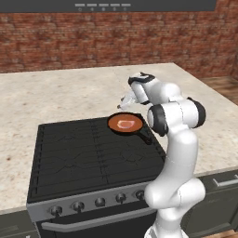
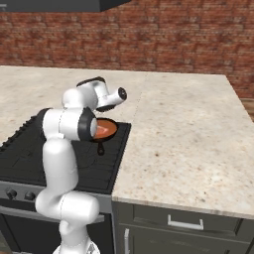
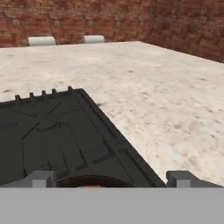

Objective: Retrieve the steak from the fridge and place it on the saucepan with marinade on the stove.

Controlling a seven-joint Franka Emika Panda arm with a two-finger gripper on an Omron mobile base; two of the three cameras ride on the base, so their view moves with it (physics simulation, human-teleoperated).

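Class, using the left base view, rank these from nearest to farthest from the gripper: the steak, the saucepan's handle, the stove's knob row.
1. steak, in the saucepan just below the gripper.
2. saucepan's handle, toward the stove's right edge.
3. knob row, along the front of the stove.

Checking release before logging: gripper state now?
Gripper: open, holding nothing, above the saucepan; the steak lies in the marinade.
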